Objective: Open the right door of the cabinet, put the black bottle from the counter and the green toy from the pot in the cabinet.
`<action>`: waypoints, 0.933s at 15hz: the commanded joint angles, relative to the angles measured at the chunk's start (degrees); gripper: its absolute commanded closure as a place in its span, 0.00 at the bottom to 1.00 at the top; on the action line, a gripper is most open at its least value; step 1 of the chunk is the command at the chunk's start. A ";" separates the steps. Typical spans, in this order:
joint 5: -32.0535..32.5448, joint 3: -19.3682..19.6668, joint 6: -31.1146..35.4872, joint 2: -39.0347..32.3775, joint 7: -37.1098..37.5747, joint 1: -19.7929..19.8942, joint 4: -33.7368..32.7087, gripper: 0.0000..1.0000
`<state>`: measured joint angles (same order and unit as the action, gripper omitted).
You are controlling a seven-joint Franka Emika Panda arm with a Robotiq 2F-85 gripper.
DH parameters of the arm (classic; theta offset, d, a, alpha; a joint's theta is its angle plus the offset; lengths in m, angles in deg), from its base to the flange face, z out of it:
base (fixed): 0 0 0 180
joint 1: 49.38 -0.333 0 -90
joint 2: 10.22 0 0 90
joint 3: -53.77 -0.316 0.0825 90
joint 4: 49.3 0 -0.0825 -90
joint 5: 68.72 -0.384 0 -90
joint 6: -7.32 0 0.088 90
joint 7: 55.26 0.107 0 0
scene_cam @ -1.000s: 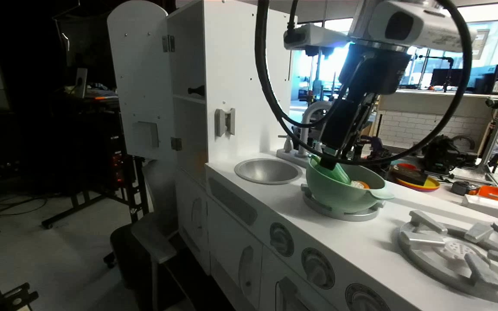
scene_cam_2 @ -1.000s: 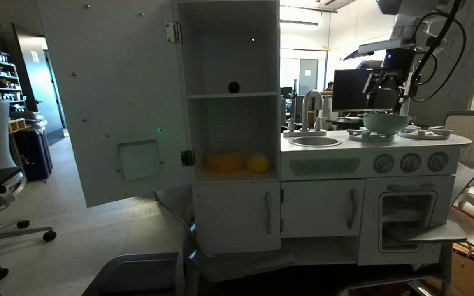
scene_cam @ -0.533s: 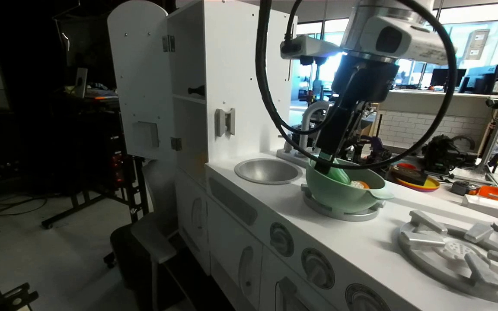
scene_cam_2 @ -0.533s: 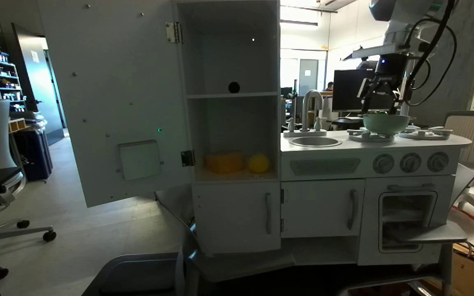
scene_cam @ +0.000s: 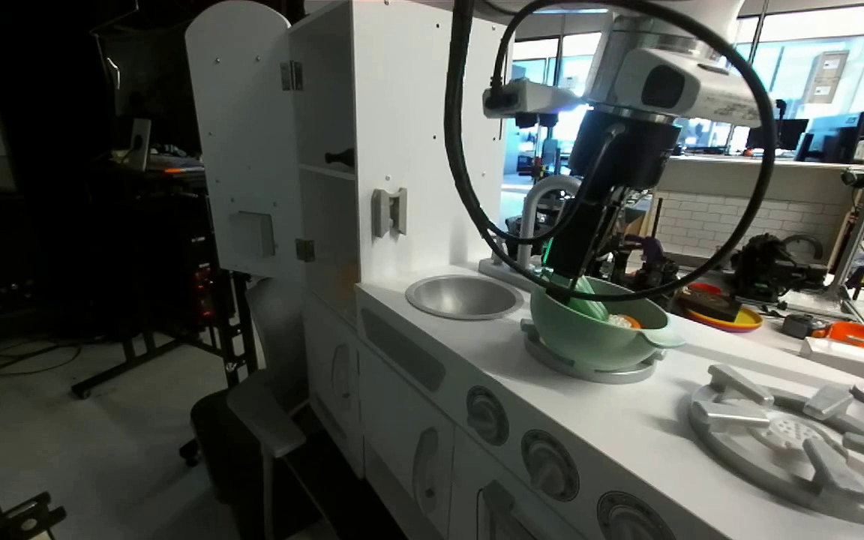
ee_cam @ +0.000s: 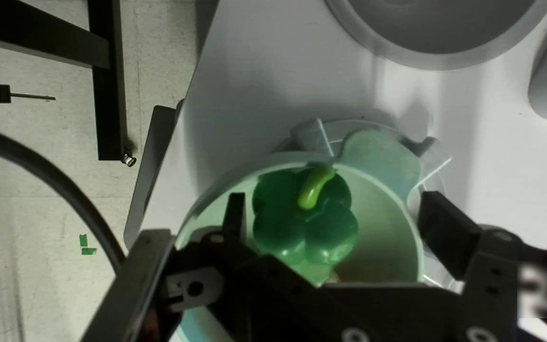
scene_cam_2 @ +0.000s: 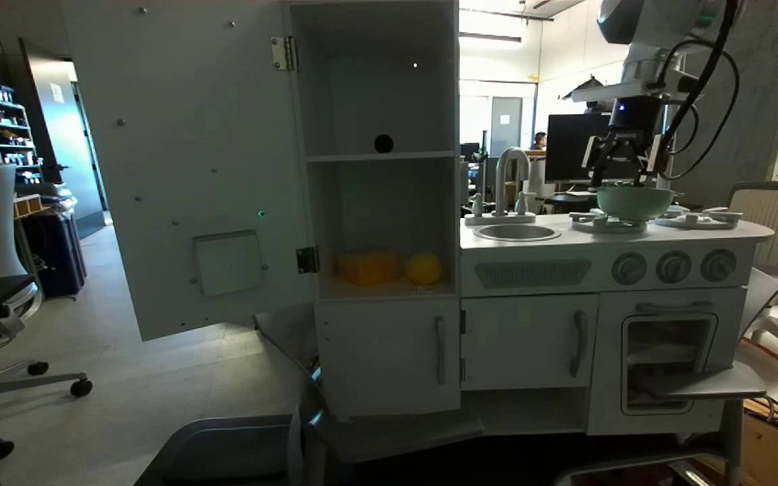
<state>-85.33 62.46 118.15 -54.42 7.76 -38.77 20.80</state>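
Note:
In the wrist view the green toy (ee_cam: pixel 302 223), a pepper with a lighter stem, lies in the pale green pot (ee_cam: pixel 416 247). My gripper (ee_cam: pixel 335 213) stands open around it, with gaps on both sides; the right finger overlaps the pot's rim in that view. In an exterior view the fingertips reach down into the pot (scene_cam: pixel 604 349), beside the green toy (scene_cam: pixel 591 304). The left door (scene_cam: pixel 244 135) of the white cabinet (scene_cam: pixel 432 105) is swung open. On the upper shelf lies the black bottle (scene_cam: pixel 342 157), its round dark end (scene_cam_2: pixel 383 143) facing outward. The counter (scene_cam: pixel 492 352) carries the pot.
Left of the pot are the silver sink (scene_cam: pixel 464 297) and the faucet (scene_cam_2: pixel 512 179). A burner (scene_cam: pixel 784 442) lies to its right. An orange and white item (scene_cam: pixel 625 320) shares the pot. An orange object (scene_cam_2: pixel 367 267) and a yellow ball (scene_cam_2: pixel 424 268) occupy the lower shelf.
My gripper has come down and toward the sink side, its fingertips sinking deeper into the pot around the green toy. Pot, bottle and door have stayed put.

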 commanded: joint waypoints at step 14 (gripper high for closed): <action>3.99 0.19 -3.66 0.93 0.44 -2.04 -3.38 0.72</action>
<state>-83.24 62.47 116.85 -55.12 7.80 -39.79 18.68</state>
